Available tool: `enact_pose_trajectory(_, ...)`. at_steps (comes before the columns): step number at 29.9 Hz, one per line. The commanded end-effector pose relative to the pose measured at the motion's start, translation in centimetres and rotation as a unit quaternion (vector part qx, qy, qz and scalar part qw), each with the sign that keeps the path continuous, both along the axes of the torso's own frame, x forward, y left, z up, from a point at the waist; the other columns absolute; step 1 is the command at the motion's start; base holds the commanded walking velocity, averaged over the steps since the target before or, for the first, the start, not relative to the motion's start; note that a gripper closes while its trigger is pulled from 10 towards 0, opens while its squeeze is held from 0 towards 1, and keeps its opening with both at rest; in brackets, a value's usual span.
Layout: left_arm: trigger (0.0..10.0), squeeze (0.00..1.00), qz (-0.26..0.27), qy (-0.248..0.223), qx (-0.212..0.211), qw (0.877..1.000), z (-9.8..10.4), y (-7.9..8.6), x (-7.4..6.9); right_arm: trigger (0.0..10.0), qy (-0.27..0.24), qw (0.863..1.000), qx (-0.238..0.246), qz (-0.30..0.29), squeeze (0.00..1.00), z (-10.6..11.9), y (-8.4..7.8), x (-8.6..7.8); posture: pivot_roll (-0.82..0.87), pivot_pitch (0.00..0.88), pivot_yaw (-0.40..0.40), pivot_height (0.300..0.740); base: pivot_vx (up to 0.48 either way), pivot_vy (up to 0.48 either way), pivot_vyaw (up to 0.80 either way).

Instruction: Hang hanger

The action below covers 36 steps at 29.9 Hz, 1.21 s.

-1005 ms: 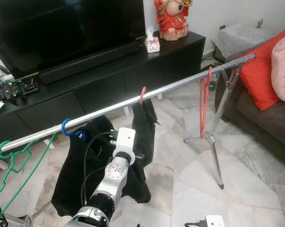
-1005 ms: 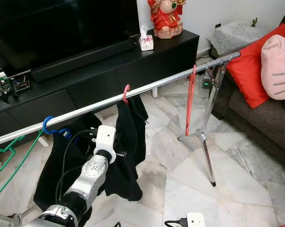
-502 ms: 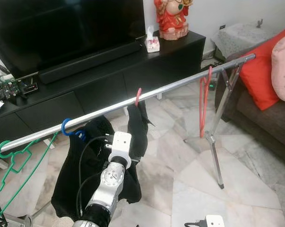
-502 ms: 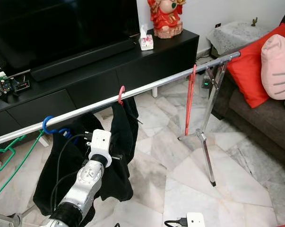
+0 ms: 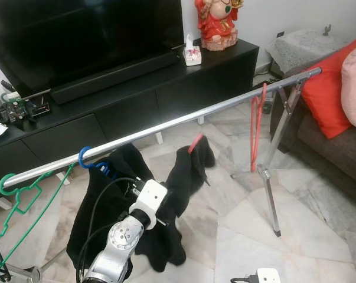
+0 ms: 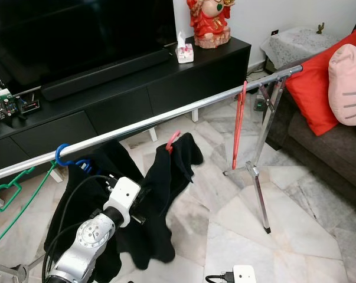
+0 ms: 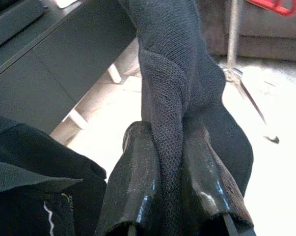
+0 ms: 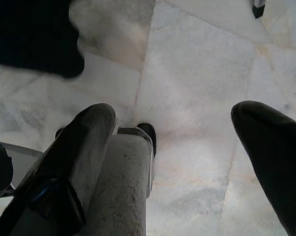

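Below rail [image 5: 166,126] | left gripper [image 7: 170,196] clamped on black garment [image 5: 186,174] | pink hanger [image 5: 195,143] above gripper

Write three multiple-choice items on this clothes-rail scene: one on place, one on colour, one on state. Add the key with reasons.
1. Where is the pink hanger's hook?
A. on the rail
B. below the rail, off it
C. on the floor

2. What colour is the hook nearest the green hanger on the rail?
A. blue
B. yellow
C. white

3. The left hand is
A. open, empty
B. shut on black cloth
C. holding a cushion

Key: B, the hook hangs clear under the rail; A, the blue hook sits beside it; B, fingers pinch the black cloth.
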<state>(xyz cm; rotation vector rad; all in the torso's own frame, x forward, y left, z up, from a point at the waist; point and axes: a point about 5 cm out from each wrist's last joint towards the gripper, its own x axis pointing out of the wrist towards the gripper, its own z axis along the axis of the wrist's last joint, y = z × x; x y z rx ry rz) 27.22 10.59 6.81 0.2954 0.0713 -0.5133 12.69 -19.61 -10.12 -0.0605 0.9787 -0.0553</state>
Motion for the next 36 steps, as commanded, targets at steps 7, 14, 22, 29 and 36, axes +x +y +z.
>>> enact_pose_trajectory(7,10.0,0.00,-0.007,-0.002,0.002,1.000,1.3,2.3,-0.5,10.0,-0.014,0.999,-0.010,0.031,0.00,-0.1,0.5,-1.0,-0.20,0.000,0.103,0.740,0.000,0.000,0.00)
enact_pose_trajectory(14,10.0,0.00,-0.019,0.020,-0.035,0.999,1.3,2.4,-1.1,10.0,-0.045,0.998,-0.001,0.033,0.00,0.2,0.6,-0.3,-0.22,0.000,0.105,0.740,0.000,0.000,0.00)
enact_pose_trajectory(22,10.0,0.00,0.127,0.023,-0.066,0.989,0.7,4.1,-1.6,10.0,-0.022,0.999,-0.003,0.028,0.00,0.0,0.5,-0.7,-0.21,0.000,0.103,0.740,0.000,0.000,0.00)
enact_pose_trajectory(29,10.0,0.00,0.165,0.018,-0.074,0.983,0.3,4.8,-3.2,10.0,-0.001,0.999,0.003,0.036,0.00,-0.2,0.3,-0.8,-0.17,0.000,0.076,0.740,0.000,0.000,0.00)
enact_pose_trajectory(36,10.0,0.00,0.180,0.011,-0.059,0.982,0.3,5.3,-4.3,10.0,0.008,0.999,-0.003,0.038,0.00,-0.2,0.1,-0.8,-0.16,0.000,0.068,0.740,0.000,0.000,0.00)
